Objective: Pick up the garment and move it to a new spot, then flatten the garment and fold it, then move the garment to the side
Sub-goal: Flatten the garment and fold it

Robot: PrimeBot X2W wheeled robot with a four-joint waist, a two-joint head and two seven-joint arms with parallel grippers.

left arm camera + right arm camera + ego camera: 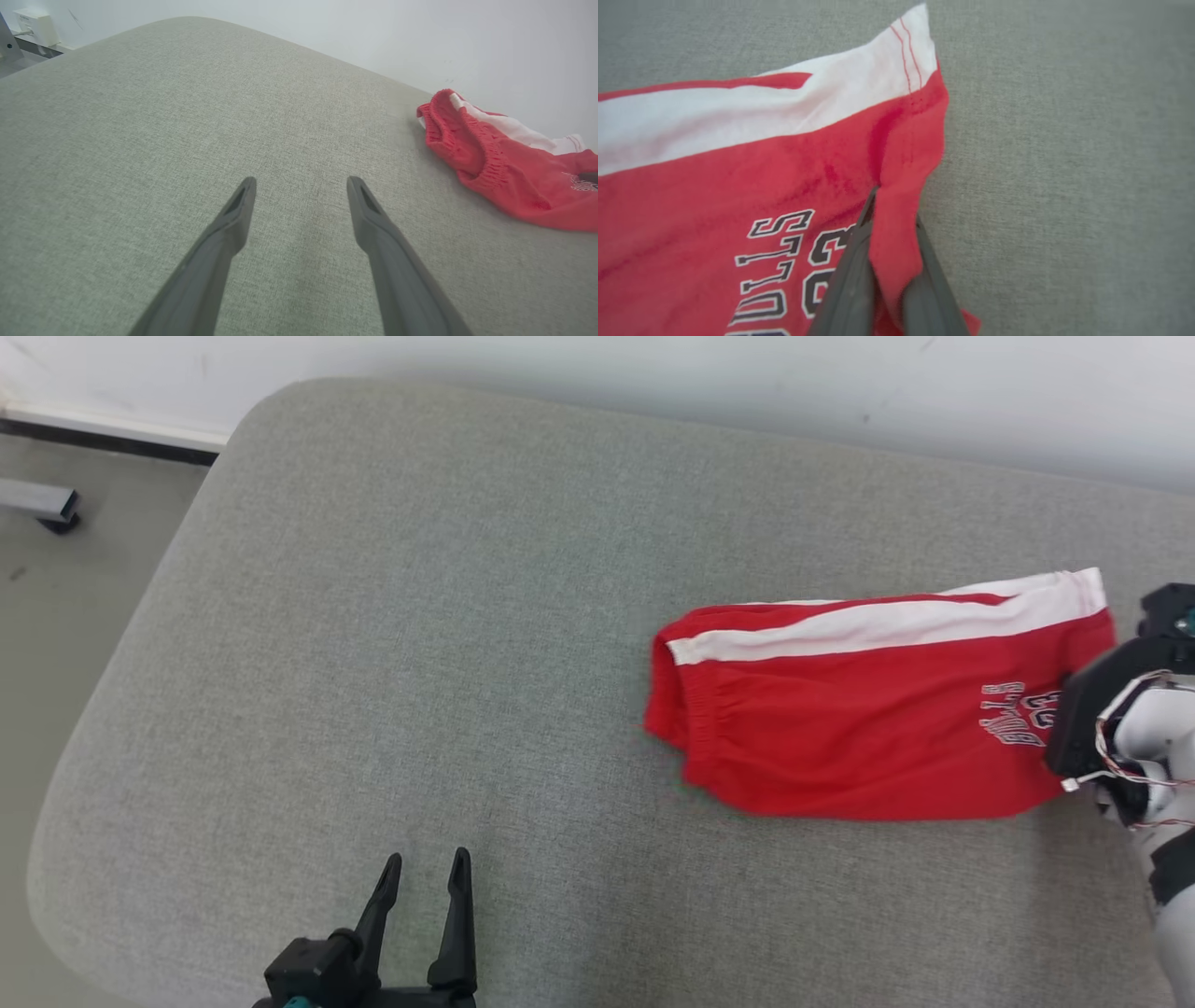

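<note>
The shorts [859, 728] carry a printed logo near the leg hem: outlined letters of which "ULLS" can be read in the right wrist view, with the number "23" beside them. The start of the word runs out of that view.

There is one garment: red shorts with a broad white stripe [887, 627] along the far edge. A second bit of white shows behind the stripe near the hem. Two lines of red stitching cross the white hem corner [908, 51]. The gathered elastic waistband [467, 140] forms the end toward the robot's left. The shorts lie mostly flat on the right half of the gray fabric surface [420, 616], close to the white wall [653, 373].

Two grippers are in sight. The right gripper [895, 210] is at the hem end, its fingers pressed together on a raised fold of red cloth beside the number. The left gripper [427, 861] is at the near edge of the surface, well apart from the shorts, with its fingers spread and nothing between them.

A strip of floor [56, 597] shows past the surface's left side, with one metal foot [42, 506] on it.
</note>
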